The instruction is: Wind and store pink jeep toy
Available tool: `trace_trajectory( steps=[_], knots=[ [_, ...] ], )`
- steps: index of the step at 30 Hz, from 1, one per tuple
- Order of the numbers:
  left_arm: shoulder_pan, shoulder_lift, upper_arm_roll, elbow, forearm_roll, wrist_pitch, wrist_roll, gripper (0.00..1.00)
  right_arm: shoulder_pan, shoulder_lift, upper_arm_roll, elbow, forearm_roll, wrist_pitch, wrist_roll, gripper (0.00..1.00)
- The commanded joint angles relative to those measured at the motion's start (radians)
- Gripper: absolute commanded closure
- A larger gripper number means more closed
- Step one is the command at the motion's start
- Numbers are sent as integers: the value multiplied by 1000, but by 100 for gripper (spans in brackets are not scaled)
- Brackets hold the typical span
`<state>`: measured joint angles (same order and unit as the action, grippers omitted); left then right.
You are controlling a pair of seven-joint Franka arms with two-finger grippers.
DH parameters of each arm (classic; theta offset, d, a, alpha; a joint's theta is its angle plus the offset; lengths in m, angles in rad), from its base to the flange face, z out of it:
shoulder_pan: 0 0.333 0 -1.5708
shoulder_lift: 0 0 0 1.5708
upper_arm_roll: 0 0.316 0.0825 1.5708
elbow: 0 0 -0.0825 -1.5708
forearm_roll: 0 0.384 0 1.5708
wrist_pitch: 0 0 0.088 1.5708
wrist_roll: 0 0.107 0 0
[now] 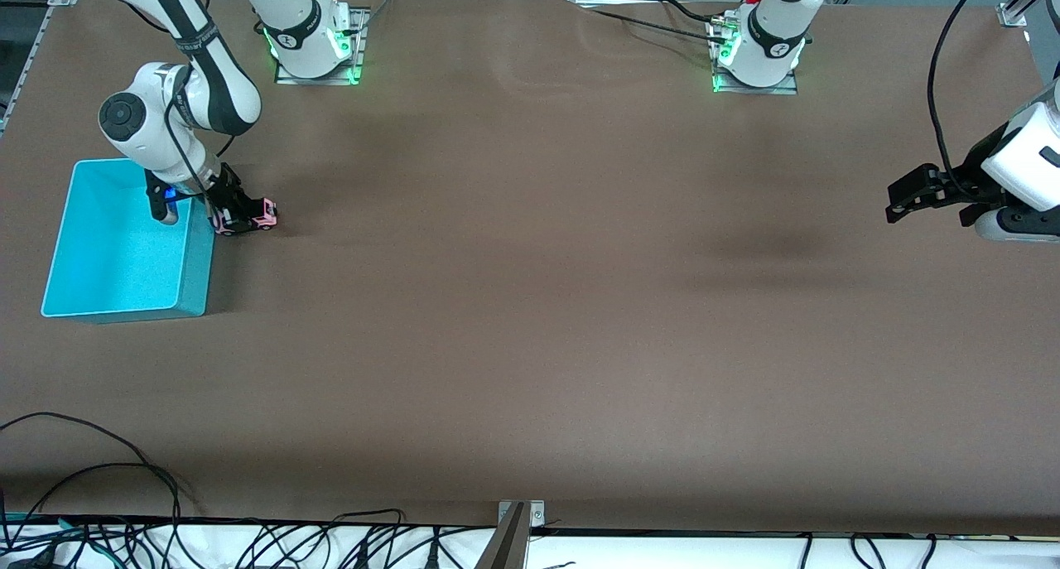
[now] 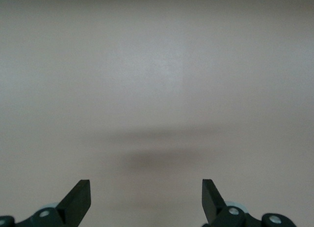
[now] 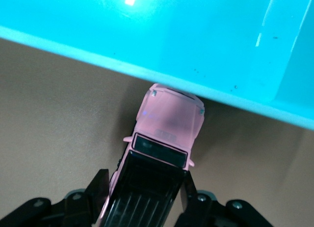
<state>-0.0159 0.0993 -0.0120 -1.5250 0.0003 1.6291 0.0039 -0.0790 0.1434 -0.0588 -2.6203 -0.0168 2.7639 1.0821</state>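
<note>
The pink jeep toy [image 1: 251,216] [image 3: 164,138], boxy with a black roof, sits on the brown table right beside the turquoise bin [image 1: 124,242] [image 3: 206,45], its nose touching the bin's outer wall. My right gripper [image 1: 234,214] [image 3: 143,187] is down at the table and shut on the jeep's sides around the roof. Over bare table at the left arm's end hangs my left gripper [image 1: 909,202] [image 2: 146,197], open with nothing between its fingers.
The bin is open-topped with nothing visible inside and stands at the right arm's end of the table. Both arm bases [image 1: 315,43] stand along the table's edge farthest from the front camera. Cables [image 1: 124,528] trail past the near edge.
</note>
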Motion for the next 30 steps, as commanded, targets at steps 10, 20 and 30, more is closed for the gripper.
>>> trace_trajectory(
  steps=[10, 20, 30],
  knots=[
    [-12, 14, 7, 31, 4, 2, 19, 0, -4, -82, 19, 0, -20, 8, -5, 100],
    [-10, 14, 7, 31, 6, 17, 19, 0, -5, -108, 65, 86, -17, -131, -85, 100],
    [-10, 14, 9, 31, 6, 17, 19, 0, -5, -122, 76, 174, -14, -173, -145, 100]
  ],
)
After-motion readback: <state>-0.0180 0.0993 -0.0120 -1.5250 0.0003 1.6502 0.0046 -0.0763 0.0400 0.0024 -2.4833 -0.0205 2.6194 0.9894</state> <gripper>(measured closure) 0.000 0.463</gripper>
